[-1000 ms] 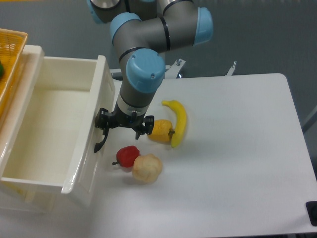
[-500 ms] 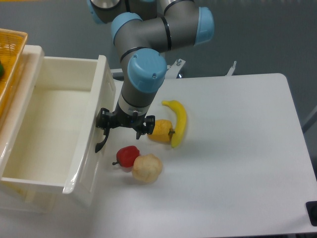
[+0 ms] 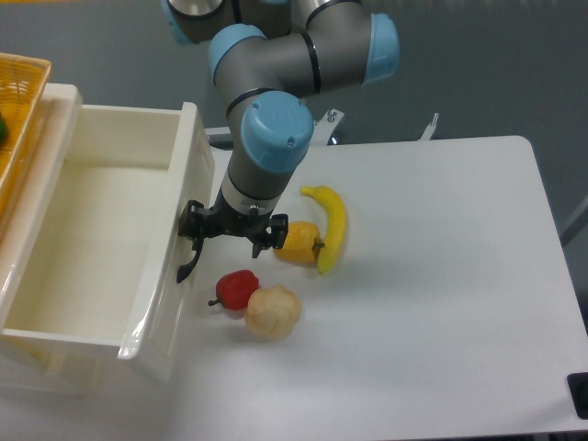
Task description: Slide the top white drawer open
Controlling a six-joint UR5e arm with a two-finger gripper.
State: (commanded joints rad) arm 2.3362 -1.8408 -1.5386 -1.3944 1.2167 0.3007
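Nearest the camera, a pale round fruit (image 3: 272,311) sits touching a red apple (image 3: 238,288) on the white table (image 3: 441,303). At about nine o'clock from them stands the top white drawer (image 3: 101,248), filling the left side of the view; it is pulled well out of the cream chest (image 3: 55,96), and its deep tray lies bare and open to the top. It slides out from the chest, at about nine o'clock, toward about three o'clock, and the glossy front panel faces right, toward the fruit. The curved black handle (image 3: 188,264) projects from that panel.

Just beyond the apple hangs the gripper (image 3: 232,231), its body right beside the handle. The fingers are spread wide, and one appears to be at or against the handle, but I cannot tell whether it is hooked behind it or just beside it. Nothing is clamped between them.

The drawer looks stiff and light, a hard box with a slick front that offers no purchase; the handle is the one sensible place to take hold, and the pull should go square to the front panel, toward the right.

Farther back, at two o'clock from the gripper, an orange-yellow fruit (image 3: 299,243) touches a banana (image 3: 331,225). A yellow basket (image 3: 16,110) rests on top of the chest.
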